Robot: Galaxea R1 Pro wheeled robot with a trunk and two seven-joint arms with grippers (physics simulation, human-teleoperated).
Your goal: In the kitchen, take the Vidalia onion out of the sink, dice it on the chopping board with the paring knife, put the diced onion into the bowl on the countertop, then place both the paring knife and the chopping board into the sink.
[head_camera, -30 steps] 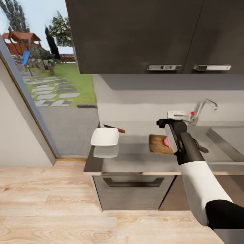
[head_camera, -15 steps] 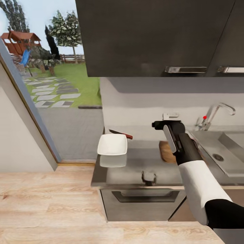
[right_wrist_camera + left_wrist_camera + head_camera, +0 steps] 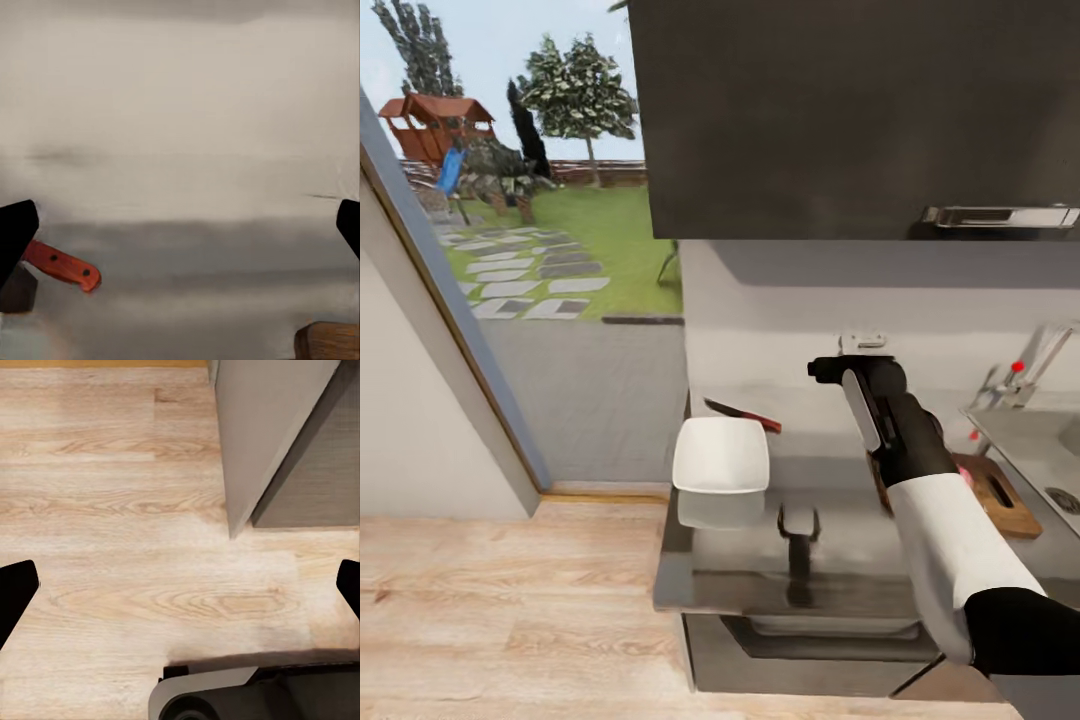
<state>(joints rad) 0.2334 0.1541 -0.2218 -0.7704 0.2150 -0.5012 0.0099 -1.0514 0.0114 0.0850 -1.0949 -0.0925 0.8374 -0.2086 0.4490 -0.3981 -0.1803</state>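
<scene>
The white bowl (image 3: 721, 455) sits at the countertop's (image 3: 840, 570) left end. Just behind it lies the paring knife (image 3: 745, 413), red handle to the right; that handle (image 3: 64, 266) also appears in the right wrist view. The brown chopping board (image 3: 1000, 498) lies further right, partly behind my right forearm. A pinkish sliver, apparently the onion (image 3: 967, 480), peeks out on it. The board's corner (image 3: 326, 341) shows in the right wrist view. My right gripper (image 3: 863, 345) (image 3: 180, 232) is held high near the backsplash, open and empty. My left gripper (image 3: 180, 592) hangs open over the floor.
The sink (image 3: 1060, 450) with its faucet (image 3: 1040, 355) and red knob (image 3: 1016, 367) is at the right edge. Dark upper cabinets (image 3: 840, 110) hang overhead. A glass door to the garden stands on the left. A cabinet corner (image 3: 255, 442) and my base (image 3: 247, 690) are below.
The whole picture has shifted right and the counter looks nearer, so the camera moved. My right arm keeps the same raised pose. Bowl, knife and board stay put on the counter.
</scene>
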